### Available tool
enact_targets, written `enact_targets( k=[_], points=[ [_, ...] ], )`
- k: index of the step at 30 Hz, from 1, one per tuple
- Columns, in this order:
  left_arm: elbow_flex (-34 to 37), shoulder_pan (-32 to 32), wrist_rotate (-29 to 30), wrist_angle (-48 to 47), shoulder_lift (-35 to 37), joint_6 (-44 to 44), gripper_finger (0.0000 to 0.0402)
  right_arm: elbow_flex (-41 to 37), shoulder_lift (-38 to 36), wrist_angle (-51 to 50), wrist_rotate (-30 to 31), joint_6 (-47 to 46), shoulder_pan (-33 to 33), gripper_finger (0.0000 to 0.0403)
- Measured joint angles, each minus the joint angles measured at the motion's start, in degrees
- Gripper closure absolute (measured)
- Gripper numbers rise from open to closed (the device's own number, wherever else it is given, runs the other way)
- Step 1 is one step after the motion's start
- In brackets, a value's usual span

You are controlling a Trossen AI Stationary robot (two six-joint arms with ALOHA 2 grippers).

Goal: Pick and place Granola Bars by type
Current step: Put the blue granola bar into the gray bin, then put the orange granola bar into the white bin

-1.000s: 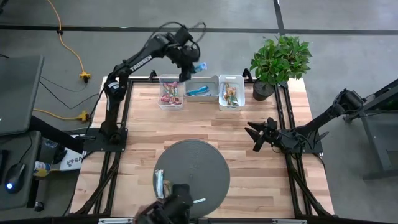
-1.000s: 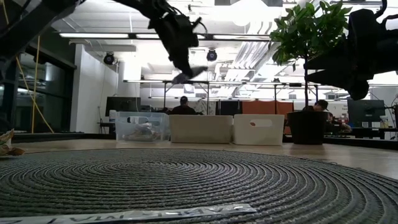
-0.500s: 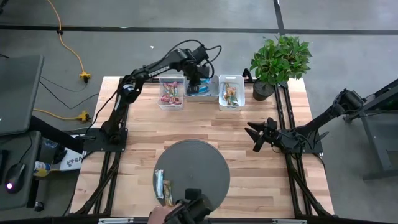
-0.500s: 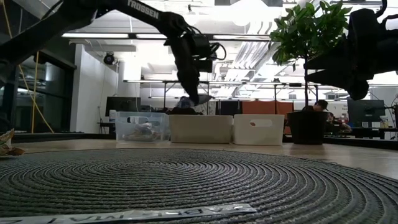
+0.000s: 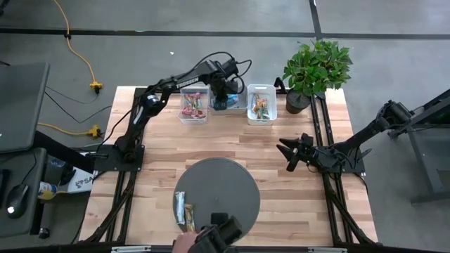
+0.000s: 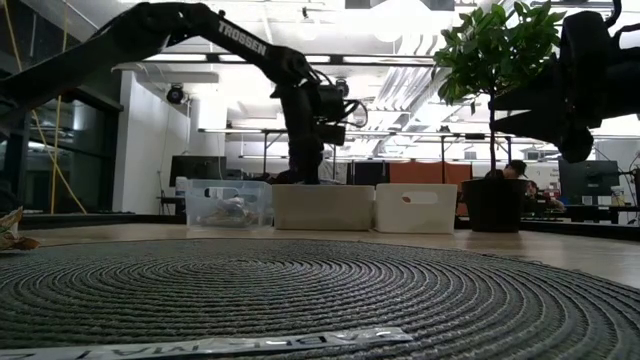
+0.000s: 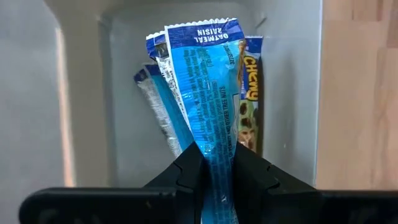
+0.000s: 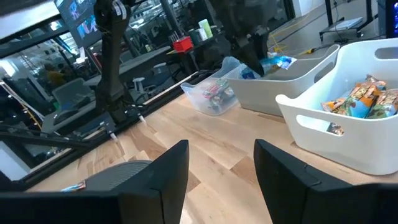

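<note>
1. While the left tool is down inside the middle bin, we see its fingers pinched tight on a blue bar, gripping the wrapper's near end.
2. We place that blue bar over the other blue bars lying in this bin; one reads "Chewy". Type matches, so we judge this is the right bin.
3. We'd open the fingers only a little and let the bar drop flat. It sticks out sideways now, so a fast release may leave it leaning on the bin wall.
4. We'd lift straight up afterwards, since the bin walls sit close on both sides in the left wrist view and a sideways pull could drag the bin.
5. We note the left bin holds red-pink bars and the right bin holds brown-orange bars, so we keep blue out of those.
6. We see the right tool parked at the right of the surface, fingers partly open and holding nothing.
7. We see more bars by the round mat at the near edge, with a person's hand close by; we judge those come next.
</note>
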State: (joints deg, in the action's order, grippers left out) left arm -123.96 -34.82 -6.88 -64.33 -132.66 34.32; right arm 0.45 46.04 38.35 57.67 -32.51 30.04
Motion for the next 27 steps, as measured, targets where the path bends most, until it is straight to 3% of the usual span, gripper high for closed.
enact_targets(
  k=[16,27],
  points=[
    [0.0,0.0,0.0,1.2,-1.2,-1.8,0.0337,0.0,0.0,0.0,-2.8,-1.2,0.0,0.0238],
    [-0.7,0.0,1.0,-0.3,-1.0,-3.6,0.0230,0.0,0.0,0.0,-2.8,-1.1,0.0,0.0238]
  ],
)
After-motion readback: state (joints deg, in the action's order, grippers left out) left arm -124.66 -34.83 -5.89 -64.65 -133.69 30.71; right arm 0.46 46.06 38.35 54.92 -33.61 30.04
